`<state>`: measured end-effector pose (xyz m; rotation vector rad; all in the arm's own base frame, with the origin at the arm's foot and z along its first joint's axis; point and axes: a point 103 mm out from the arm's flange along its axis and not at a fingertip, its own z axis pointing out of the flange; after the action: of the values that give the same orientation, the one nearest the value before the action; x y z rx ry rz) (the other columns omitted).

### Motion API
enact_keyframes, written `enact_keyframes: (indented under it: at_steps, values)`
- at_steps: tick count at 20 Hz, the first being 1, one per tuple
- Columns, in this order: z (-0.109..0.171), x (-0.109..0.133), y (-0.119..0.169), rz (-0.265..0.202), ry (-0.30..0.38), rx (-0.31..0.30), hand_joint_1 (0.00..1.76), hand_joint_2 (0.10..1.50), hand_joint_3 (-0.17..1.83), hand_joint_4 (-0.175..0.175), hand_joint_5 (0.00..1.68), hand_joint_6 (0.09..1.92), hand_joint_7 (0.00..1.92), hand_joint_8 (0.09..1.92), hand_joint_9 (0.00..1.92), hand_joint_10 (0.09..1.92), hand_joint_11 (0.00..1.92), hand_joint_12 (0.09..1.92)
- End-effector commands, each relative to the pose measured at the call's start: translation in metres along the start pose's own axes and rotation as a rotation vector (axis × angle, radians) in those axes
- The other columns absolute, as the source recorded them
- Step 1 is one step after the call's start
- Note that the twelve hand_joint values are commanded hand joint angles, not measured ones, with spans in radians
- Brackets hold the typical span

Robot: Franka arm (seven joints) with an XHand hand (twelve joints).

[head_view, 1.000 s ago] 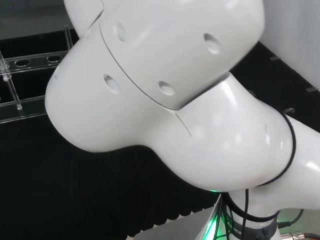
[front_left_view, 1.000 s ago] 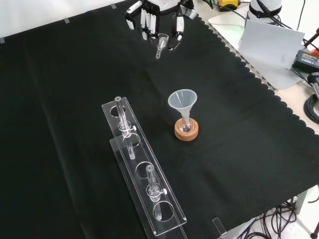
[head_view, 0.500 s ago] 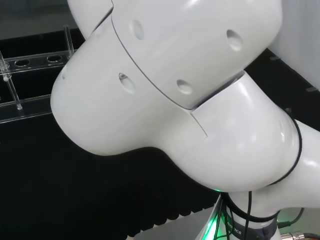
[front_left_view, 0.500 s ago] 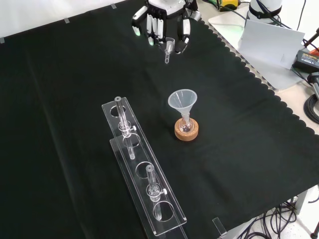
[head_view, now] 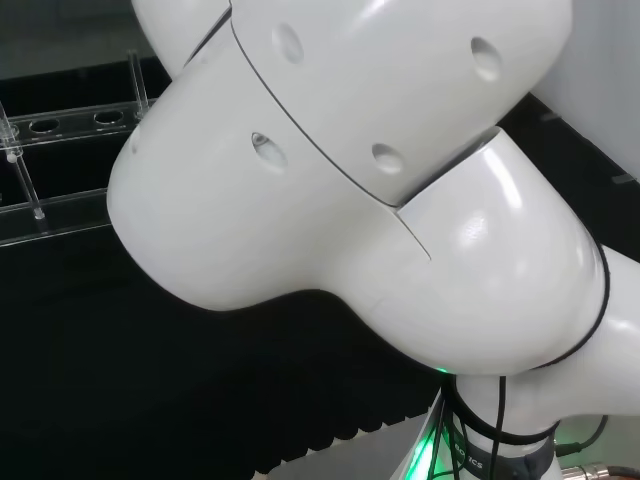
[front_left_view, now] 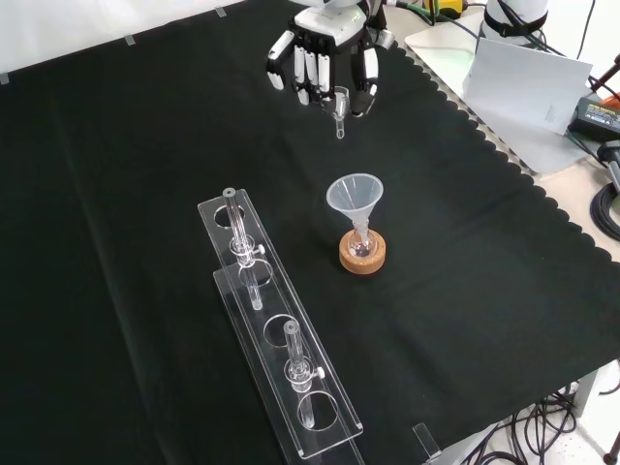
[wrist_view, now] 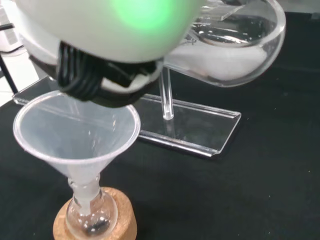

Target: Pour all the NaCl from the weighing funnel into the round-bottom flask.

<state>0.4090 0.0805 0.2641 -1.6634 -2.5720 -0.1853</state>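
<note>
Above, the weighing funnel (front_left_view: 339,105), white powder inside, is pinched in the curled hand (front_left_view: 325,60), beyond the funnel-topped round-bottom flask (front_left_view: 361,247).

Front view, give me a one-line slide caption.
Black and white hand carries clear glass weighing funnel toward plastic funnel atop cork-ringed flask.

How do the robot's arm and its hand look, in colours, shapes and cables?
The arm is glossy white, made of big rounded links with small oval recesses and thin seams between shells. A black cable runs round the link near the base, where a green light glows. The hand has white segments with black parts between them and white fingertips.
</note>
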Motion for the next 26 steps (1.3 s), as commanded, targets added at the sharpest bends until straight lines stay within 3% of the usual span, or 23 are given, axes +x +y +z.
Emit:
enact_keyframes:
  at_steps: [1, 17, 26]
  values:
    - [0.012, -0.001, 0.002, -0.038, -0.020, 0.035, 1.17, 0.58, 0.64, 0.175, 1.59, 0.09, 1.76, 0.09, 1.34, 0.19, 0.24, 1.46]
    - [0.017, 0.012, 0.010, -0.129, -0.038, 0.063, 1.17, 0.59, 0.63, 0.175, 1.59, 0.09, 1.77, 0.09, 1.34, 0.19, 0.25, 1.46]
    - [0.021, 0.015, 0.017, -0.154, -0.037, 0.073, 1.16, 0.59, 0.63, 0.175, 1.58, 0.09, 1.77, 0.09, 1.34, 0.18, 0.25, 1.46]
